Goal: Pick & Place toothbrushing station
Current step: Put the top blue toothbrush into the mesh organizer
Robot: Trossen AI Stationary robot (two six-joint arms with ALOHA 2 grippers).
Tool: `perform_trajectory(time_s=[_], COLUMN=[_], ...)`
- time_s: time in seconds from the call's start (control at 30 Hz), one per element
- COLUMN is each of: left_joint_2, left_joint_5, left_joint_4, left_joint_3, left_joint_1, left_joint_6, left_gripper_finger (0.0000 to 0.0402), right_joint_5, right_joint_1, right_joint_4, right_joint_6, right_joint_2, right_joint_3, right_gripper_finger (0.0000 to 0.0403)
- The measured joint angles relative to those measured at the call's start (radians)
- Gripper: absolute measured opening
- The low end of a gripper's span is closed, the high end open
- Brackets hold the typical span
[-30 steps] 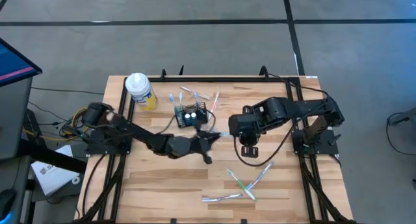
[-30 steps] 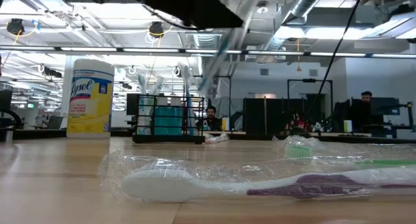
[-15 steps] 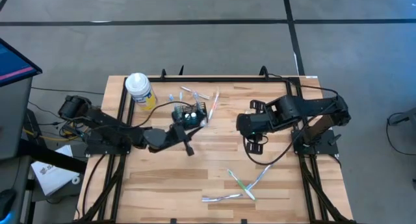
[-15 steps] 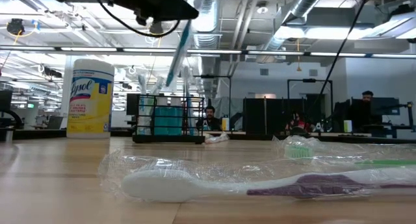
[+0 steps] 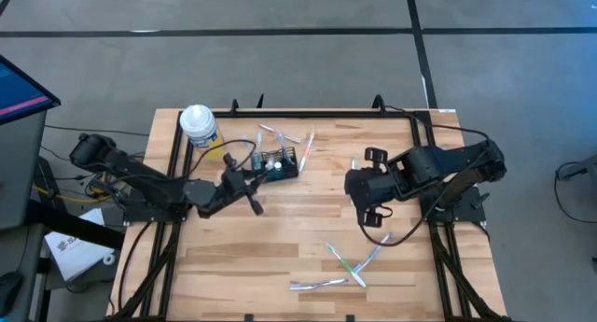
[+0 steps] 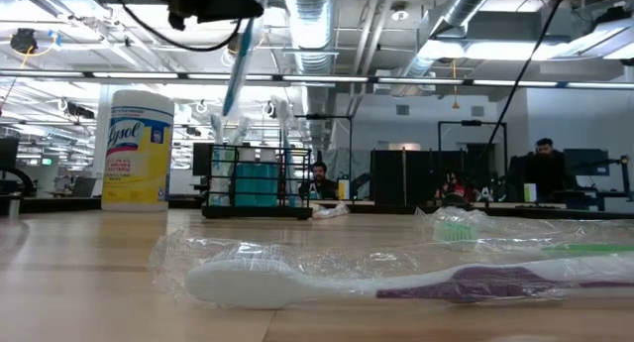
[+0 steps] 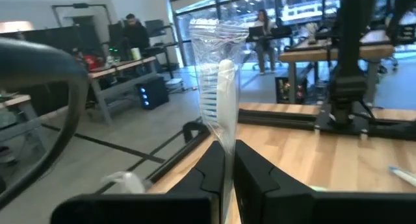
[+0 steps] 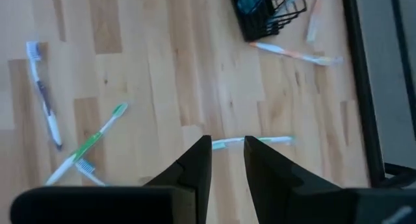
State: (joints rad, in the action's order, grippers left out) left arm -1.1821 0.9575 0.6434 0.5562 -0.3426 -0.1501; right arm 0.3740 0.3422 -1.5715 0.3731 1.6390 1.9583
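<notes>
The high view shows the left end effector [image 5: 254,206] just beside the toothbrushing station [image 5: 276,163], a small black wire caddy standing toward the far middle of the bench [image 5: 280,257], near the yellow canister [image 5: 201,131]. In the left wrist view its fingers [image 7: 208,175] are pressed together on a wrapped toothbrush [image 7: 220,97], held bristles-up; the low view shows that brush raised above the caddy's near-left side. The caddy already holds several upright brushes, so part of the loading looks done, while this one is not yet in. The right end effector [image 5: 376,215] hovers over bare wood well to the right, nothing between its fingers, which stand slightly apart in the right wrist view. More wrapped brushes are left: a few lie behind the caddy, one thin brush [image 8: 252,141] lies ahead of the right fingers, and a cluster [image 5: 347,266] rests near the front edge. Judging by this, the task is roughly midway.
</notes>
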Motion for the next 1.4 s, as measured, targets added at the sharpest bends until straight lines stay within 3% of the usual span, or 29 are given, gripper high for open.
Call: perform_trajectory(time_s=[0.3,0.5,0.9,1.1,1.4], left_joint_2=[0.097,0.099,0.094,0.094,0.067], left_joint_5=[0.024,0.026,0.013,0.013,0.015], left_joint_4=[0.012,0.025,0.038,0.039,0.056], left_joint_3=[-0.083,-0.095,-0.095,-0.095,-0.094], left_joint_1=[0.005,0.032,0.095,0.121,0.159], left_joint_6=[0.031,0.032,0.062,0.075,0.11], left_gripper_finger=[0.0006,0.0006,0.0006,0.0006,0.0006], right_joint_5=[0.082,0.124,0.124,0.125,0.155], right_joint_1=[0.056,0.097,0.164,0.177,0.181], right_joint_4=[0.002,0.095,0.611,0.775,0.828], right_joint_6=[0.037,0.115,0.152,0.132,0.154], right_joint_2=[-0.006,-0.116,-0.483,-0.577,-0.597], right_joint_3=[-0.035,-0.332,-0.898,-1.061,-1.19], right_gripper_finger=[0.0082,0.0082,0.0082,0.0082,0.0082])
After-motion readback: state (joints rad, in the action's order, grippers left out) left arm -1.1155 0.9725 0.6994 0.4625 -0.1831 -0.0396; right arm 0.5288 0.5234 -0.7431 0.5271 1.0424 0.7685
